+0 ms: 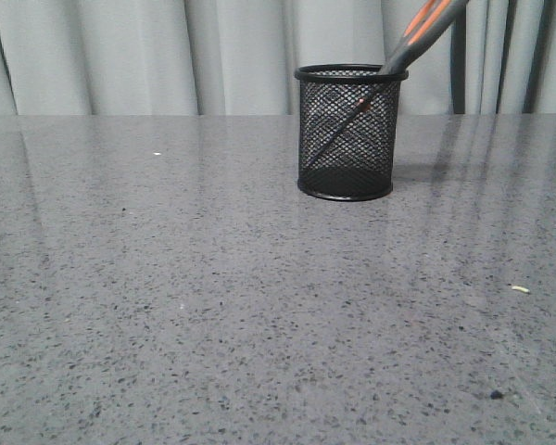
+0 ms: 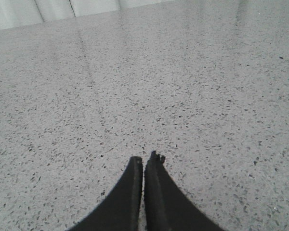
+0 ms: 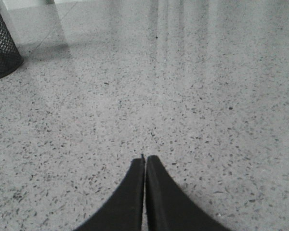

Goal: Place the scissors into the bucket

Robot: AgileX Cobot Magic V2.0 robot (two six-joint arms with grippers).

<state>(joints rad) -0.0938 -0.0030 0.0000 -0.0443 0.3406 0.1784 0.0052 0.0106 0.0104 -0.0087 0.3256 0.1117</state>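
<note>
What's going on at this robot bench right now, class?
Nothing is being handled at this moment. The scissors already stand blades-down in the bucket, leaning against its rim with the handles sticking out above it. The bucket sits upright on the speckled grey table. The left gripper and the right gripper are both shut and empty, over bare table away from the bucket. The job looks done.

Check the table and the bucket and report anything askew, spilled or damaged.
Nothing is damaged or spilled. The scissors lean steeply in the bucket, blades down, handles jutting past the rim to the right. The bucket stands upright. A pale crumb lies on the table. Both grippers are shut and empty.
</note>
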